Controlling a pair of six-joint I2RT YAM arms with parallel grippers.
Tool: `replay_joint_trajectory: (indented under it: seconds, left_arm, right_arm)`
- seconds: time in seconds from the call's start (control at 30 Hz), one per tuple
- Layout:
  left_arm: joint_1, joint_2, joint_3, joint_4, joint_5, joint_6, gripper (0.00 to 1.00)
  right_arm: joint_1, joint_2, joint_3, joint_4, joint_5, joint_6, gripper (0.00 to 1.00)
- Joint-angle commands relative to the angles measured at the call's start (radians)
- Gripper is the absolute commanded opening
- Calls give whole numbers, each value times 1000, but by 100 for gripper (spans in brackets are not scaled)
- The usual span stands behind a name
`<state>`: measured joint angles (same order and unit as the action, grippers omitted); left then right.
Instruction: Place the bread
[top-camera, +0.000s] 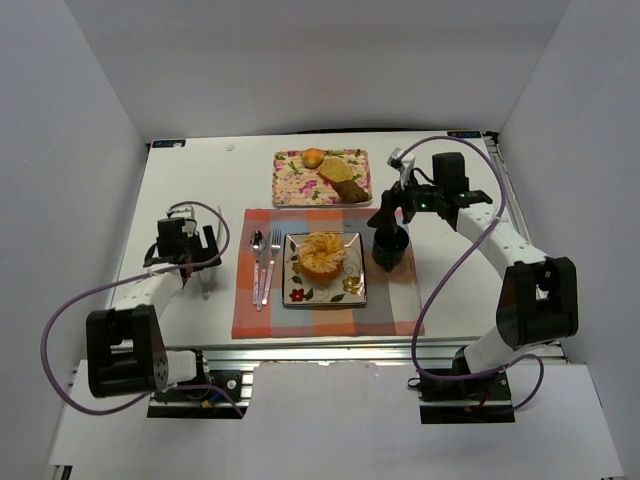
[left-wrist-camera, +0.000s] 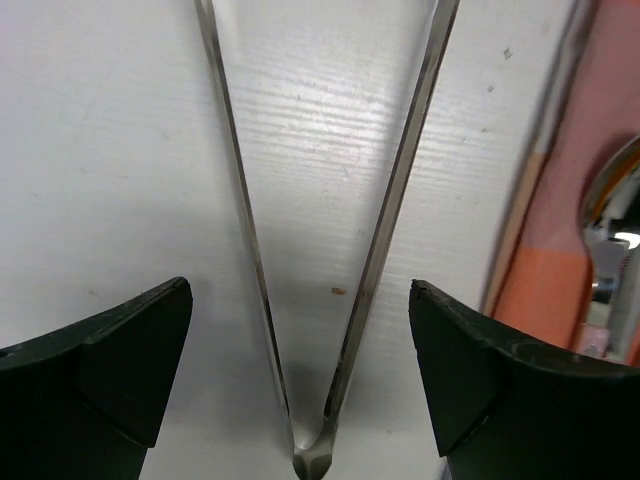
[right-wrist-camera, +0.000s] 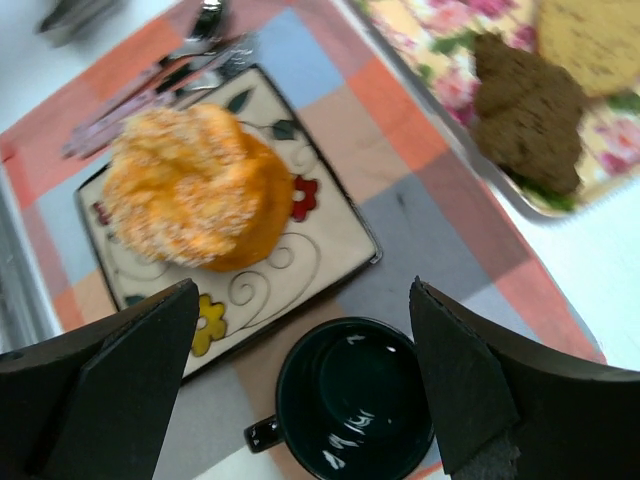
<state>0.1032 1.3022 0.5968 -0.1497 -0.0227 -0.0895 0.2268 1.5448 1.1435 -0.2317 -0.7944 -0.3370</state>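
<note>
The bread (top-camera: 322, 254), a big golden-orange bun with a pale lumpy top, sits on the square flowered plate (top-camera: 347, 291) on the checked placemat. In the right wrist view the bread (right-wrist-camera: 195, 185) lies on the plate (right-wrist-camera: 320, 245) ahead and to the left of my fingers. My right gripper (top-camera: 392, 218) (right-wrist-camera: 300, 330) hangs open over a dark cup (right-wrist-camera: 355, 400), holding nothing. My left gripper (top-camera: 197, 262) (left-wrist-camera: 300, 370) stands open left of the placemat. Metal tongs (left-wrist-camera: 395, 190) lie on the table between its fingers, with a gap on each side.
A flowered tray (top-camera: 292, 180) at the back holds a small roll (top-camera: 313, 157), a tan slice (top-camera: 338, 172) and a brown piece (top-camera: 356, 190). A spoon (top-camera: 257, 262) and fork (top-camera: 272, 260) lie left of the plate. The dark cup (top-camera: 390, 248) stands right of it.
</note>
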Motion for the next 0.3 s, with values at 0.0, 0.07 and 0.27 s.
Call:
replay_joint_trajectory:
  seconds: [0.0, 0.07, 0.27]
  left_arm:
    - [4, -127, 3, -7, -48, -42, 98]
    - [6, -179, 9, -20, -77, -76, 98]
    - [6, -415, 23, -45, -187, -176, 98]
  right_arm:
    - [14, 20, 62, 78, 197, 159, 89]
    - [14, 38, 90, 83, 245, 211, 90]
    - [14, 52, 131, 147, 382, 254, 89]
